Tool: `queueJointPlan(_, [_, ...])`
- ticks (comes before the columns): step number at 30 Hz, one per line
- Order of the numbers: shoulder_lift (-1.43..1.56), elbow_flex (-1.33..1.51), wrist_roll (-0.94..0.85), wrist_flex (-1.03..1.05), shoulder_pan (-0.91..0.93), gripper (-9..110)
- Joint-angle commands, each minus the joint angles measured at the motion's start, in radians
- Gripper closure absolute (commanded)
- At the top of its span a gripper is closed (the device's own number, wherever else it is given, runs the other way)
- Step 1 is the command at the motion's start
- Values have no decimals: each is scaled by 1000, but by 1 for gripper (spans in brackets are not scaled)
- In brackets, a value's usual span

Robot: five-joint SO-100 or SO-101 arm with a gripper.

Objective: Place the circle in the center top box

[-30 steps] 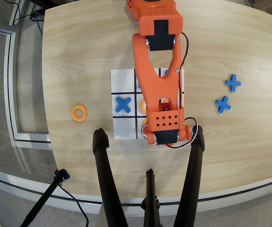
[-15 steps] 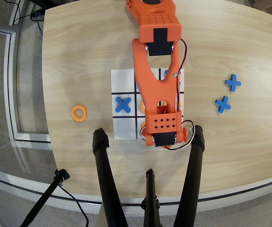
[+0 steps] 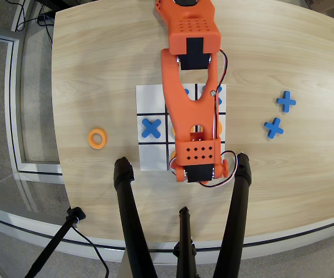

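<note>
Overhead view: we see the orange arm (image 3: 191, 110) stretched from the desk's far edge across the board (image 3: 152, 159), its wrist block covering the middle column down to the near edge. The tool lies under that block; we cannot tell whether it is released, clenched, or grasping a ring, so we give it no point.

One ring (image 3: 97, 138) lies loose on the desk (image 3: 97, 52), well apart from the board on its left side in this view, probably a spare waiting its turn. An orange sliver (image 3: 219, 126) shows just right of the arm over the board; we judge it part of another ring, but its cell is unclear. We cannot see a ring in the tool.

A cross (image 3: 151, 128) sits in the middle-row left cell. Two more crosses (image 3: 285, 101) (image 3: 273, 127) rest on bare desk at right, near each other, likely unplayed stock. Blue bits (image 3: 216, 95) peek out beside the arm in the far row.

The target box, the middle cell of an edge row, is hidden by the arm either way. We judge placement is under way but cannot confirm it.
</note>
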Motion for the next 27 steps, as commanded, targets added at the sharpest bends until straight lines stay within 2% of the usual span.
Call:
queueJointPlan(1, [11,-55,-8,9,11,98])
queueJointPlan(27, [-25,-61,-25,14,17,98])
